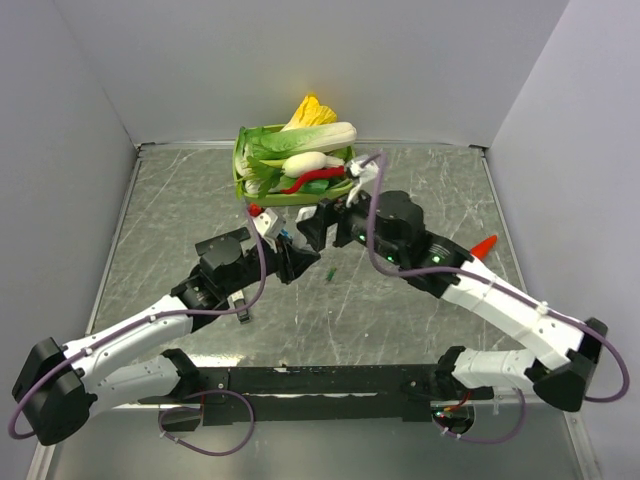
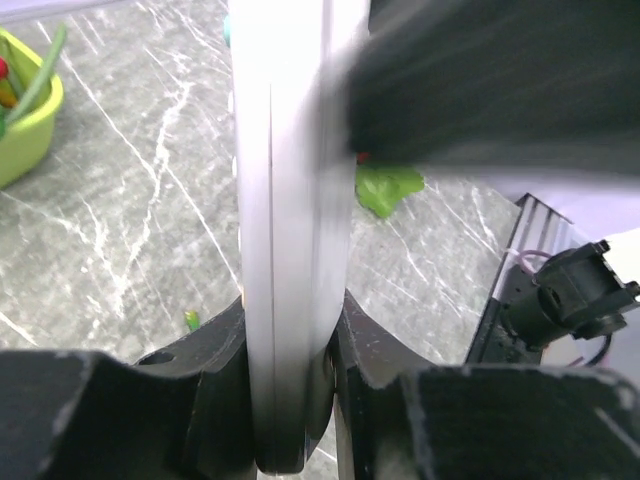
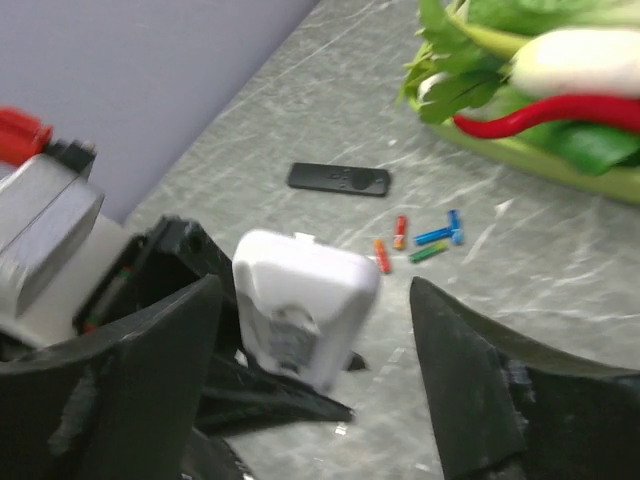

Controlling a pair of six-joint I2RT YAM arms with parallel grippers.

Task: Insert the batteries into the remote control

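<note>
Several batteries (image 3: 425, 240) lie loose beyond the right gripper (image 3: 315, 385), jaws wide, empty; left gripper (image 2: 290, 400) clamps the white remote (image 2: 290, 200). Right arm nearer.

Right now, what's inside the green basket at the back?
The green basket holds piled vegetables: leafy greens, a white radish, a red chilli and something yellow on top. Its bottom is covered, so anything underneath is hidden.
</note>
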